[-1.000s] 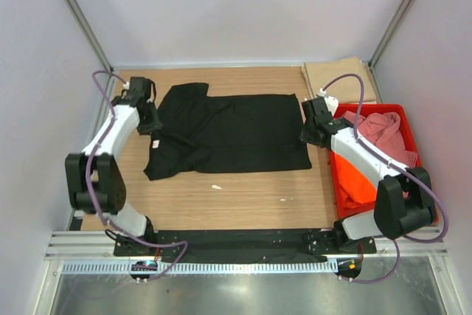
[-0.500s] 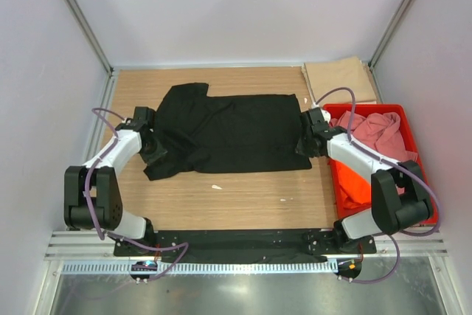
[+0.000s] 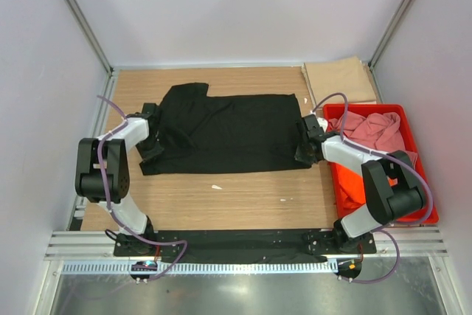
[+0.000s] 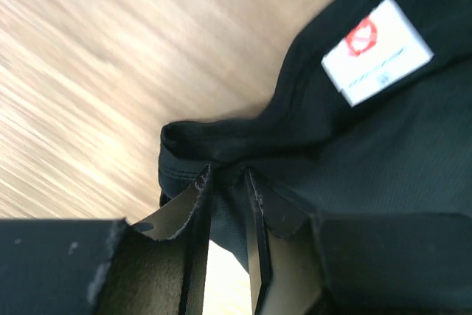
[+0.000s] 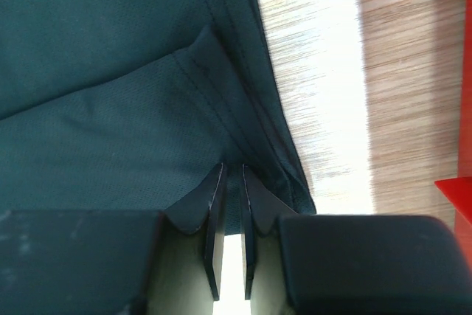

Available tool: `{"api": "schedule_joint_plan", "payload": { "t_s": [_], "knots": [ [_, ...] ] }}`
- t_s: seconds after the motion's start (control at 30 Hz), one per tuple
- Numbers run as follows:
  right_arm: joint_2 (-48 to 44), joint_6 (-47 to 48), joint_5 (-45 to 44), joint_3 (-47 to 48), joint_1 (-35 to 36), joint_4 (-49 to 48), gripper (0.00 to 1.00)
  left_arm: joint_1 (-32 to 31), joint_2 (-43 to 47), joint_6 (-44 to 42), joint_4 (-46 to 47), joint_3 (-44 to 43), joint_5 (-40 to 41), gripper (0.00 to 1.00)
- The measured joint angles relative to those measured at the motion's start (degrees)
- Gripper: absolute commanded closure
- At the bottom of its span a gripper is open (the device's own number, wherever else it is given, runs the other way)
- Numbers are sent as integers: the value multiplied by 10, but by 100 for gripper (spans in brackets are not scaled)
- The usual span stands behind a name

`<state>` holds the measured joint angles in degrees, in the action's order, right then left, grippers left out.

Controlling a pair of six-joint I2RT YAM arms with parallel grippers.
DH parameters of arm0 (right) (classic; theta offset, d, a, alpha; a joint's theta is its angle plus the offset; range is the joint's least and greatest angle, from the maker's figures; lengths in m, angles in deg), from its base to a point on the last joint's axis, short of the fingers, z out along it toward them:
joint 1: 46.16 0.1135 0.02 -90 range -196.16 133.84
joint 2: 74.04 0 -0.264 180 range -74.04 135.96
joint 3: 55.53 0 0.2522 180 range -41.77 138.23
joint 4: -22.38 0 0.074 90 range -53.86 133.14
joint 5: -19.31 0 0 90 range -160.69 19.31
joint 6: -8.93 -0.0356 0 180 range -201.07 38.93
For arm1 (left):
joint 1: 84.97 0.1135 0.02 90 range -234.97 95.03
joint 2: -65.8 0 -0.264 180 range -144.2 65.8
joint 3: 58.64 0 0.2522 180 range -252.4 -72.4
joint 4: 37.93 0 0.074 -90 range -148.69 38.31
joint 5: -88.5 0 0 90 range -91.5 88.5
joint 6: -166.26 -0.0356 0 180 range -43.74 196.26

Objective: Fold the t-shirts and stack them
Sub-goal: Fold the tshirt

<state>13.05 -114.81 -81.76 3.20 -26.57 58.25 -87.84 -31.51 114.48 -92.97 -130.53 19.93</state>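
A black t-shirt point(image 3: 228, 134) lies spread flat on the wooden table, its collar end to the left. My left gripper point(image 3: 151, 153) is at the shirt's near-left edge, part open over a bunched fold of black cloth point(image 4: 221, 145) near the white neck label point(image 4: 376, 49). My right gripper point(image 3: 302, 154) is at the near-right corner, shut on the stitched hem point(image 5: 243, 130). A folded tan t-shirt point(image 3: 339, 79) sits at the back right. A pink t-shirt point(image 3: 372, 127) and an orange t-shirt point(image 3: 350, 182) lie crumpled in the red crate point(image 3: 430, 204).
The red crate stands along the table's right side, close to my right arm. Small white scraps point(image 3: 216, 187) lie on the bare wood in front of the black shirt. Grey walls and metal posts enclose the table.
Both arms have dropped and swung toward me along the shirt's side edges. Their jaws have narrowed onto the black cloth.
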Motion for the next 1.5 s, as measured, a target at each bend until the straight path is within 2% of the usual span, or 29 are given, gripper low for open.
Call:
{"api": "schedule_joint_plan", "payload": {
  "t_s": [0.3,0.5,0.63,0.77,0.87,1.07,1.23,1.5],
  "knots": [
    [-42,0,-12,-34,6,10,81,-1,-6,-22,-24,-64,28,68],
    [-78,0,0,-31,14,47,74,-2,38,-49,-36,-100,14,58],
    [-107,0,20,10,21,63,70,3,54,-69,-27,-122,-54,58],
    [-91,10,49,78,51,27,65,16,52,-85,-6,-128,-146,58],
    [-30,27,89,152,97,-25,58,24,35,-89,0,-146,-190,59],
    [176,76,163,350,181,-112,46,80,-20,-73,22,-165,-272,65],
    [350,103,228,523,211,-126,38,105,-51,-66,32,-154,-310,66],
    [539,135,311,730,214,-80,35,107,-97,-70,35,-155,-306,69]
  ]
}}
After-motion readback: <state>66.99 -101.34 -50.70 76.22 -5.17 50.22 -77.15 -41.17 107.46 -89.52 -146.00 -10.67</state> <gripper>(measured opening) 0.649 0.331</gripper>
